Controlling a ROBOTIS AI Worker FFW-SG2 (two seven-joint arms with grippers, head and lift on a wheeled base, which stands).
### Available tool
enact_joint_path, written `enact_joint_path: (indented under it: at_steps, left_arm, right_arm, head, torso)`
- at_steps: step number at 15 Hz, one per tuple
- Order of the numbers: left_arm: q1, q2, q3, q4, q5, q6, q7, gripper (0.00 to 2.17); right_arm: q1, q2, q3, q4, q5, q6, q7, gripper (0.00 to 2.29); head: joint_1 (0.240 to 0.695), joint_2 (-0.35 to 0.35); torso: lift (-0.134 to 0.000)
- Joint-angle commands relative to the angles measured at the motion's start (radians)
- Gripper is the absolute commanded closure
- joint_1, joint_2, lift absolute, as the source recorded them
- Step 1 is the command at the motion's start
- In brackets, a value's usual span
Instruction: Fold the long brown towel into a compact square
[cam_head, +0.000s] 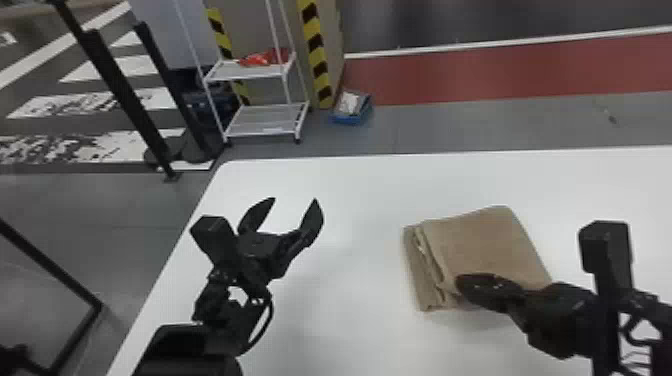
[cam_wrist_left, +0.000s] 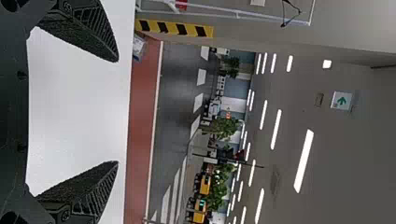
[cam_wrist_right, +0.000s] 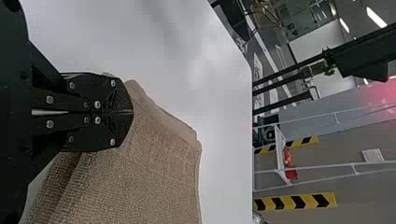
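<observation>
Here, left end effector (cam_head: 295, 199) spread; right end effector (cam_head: 461, 283) pressed together over towel (cam_head: 485, 245); left wrist view adds green-marked sign (cam_wrist_left: 342, 100).

Black all over, the left arm (cam_head: 190, 347), at seven o'clock, has a looping cable (cam_head: 271, 314) and a boxy block (cam_head: 212, 232). Its gripper (cam_head: 294, 200) has pointed, ridged fingers. At four o'clock, silvery screws (cam_wrist_right: 113, 83) dot the black right gripper (cam_head: 459, 283).
</observation>
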Motion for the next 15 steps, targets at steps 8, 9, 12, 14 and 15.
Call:
enact_joint_path:
  at_steps: [8, 9, 12, 14, 15]
  left_arm:
    - [0.008, 0.000, 0.004, 0.000, 0.003, -0.002, -0.002, 0.10]
    - [0.009, 0.000, 0.004, 0.002, 0.003, -0.005, -0.002, 0.10]
    - [0.009, 0.002, 0.006, 0.005, 0.006, -0.008, -0.002, 0.10]
    - [0.003, 0.000, 0.004, 0.015, 0.005, -0.008, -0.002, 0.10]
    - [-0.003, 0.000, 0.001, 0.022, 0.005, -0.008, -0.003, 0.10]
  right_arm:
    - [-0.001, -0.002, -0.045, 0.007, -0.009, 0.026, 0.073, 2.05]
    - [0.001, -0.002, -0.081, -0.015, -0.034, 0.096, 0.101, 2.05]
    - [0.016, -0.002, -0.201, -0.095, -0.043, 0.290, 0.176, 2.05]
    - [0.012, -0.002, -0.255, -0.101, -0.034, 0.363, 0.195, 2.05]
    - [-0.002, -0.002, -0.258, -0.090, -0.018, 0.363, 0.193, 2.05]
  head:
    - [0.695, 0.246]
    - [0.695, 0.247]
    - [0.695, 0.228]
    - [0.695, 0.206]
    - [0.695, 0.192]
  torso:
    - [-0.125]
    - [-0.125]
    - [-0.125]
    - [-0.125]
    - [-0.125]
